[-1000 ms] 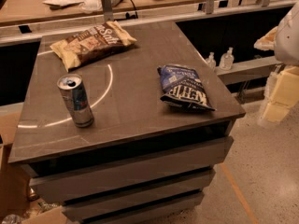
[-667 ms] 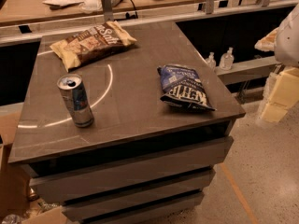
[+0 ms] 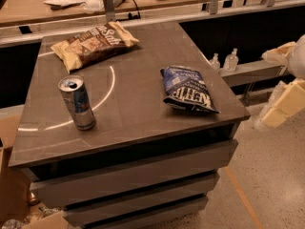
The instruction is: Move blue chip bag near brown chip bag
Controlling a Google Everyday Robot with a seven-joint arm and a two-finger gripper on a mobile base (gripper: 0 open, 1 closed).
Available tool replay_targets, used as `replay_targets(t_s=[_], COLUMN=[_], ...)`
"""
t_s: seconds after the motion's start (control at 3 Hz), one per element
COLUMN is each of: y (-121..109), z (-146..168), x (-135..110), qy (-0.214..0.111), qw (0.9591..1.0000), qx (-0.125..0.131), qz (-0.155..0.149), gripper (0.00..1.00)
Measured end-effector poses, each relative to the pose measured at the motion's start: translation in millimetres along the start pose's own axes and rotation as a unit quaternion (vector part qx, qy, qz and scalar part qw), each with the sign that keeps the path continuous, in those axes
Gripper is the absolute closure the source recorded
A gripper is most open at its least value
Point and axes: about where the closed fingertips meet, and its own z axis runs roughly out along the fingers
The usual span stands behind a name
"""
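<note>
The blue chip bag lies flat near the right edge of the dark grey table top, its white "KETTLE" lettering facing the front. The brown chip bag lies flat at the far left of the table, dark brown in the middle with cream ends. The two bags are well apart. My gripper shows as cream-coloured parts at the right edge of the view, off the table, to the right of the blue bag and higher than the table top. It holds nothing that I can see.
A blue-and-silver drink can stands upright at the front left of the table. A wooden counter with papers and clutter runs behind. Two small bottles stand on a ledge at the right. A cardboard box sits on the floor at left.
</note>
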Motion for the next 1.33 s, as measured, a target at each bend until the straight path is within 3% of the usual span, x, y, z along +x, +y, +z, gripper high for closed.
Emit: replay_targets(t_s=[0.33, 0.67, 1.33], y=[-1.6, -6.8, -6.1], z=[18.4, 35.1, 42.6], x=[-3.1, -8.5, -14.5], qy=[-0.091, -0.151, -0.163], qw=[0.9955, 0.9880, 0.9861], qx=[-0.021, -0.032, -0.032], qz=[0.015, 0.008, 0.004], gripper=[0.00, 0.00, 0.00])
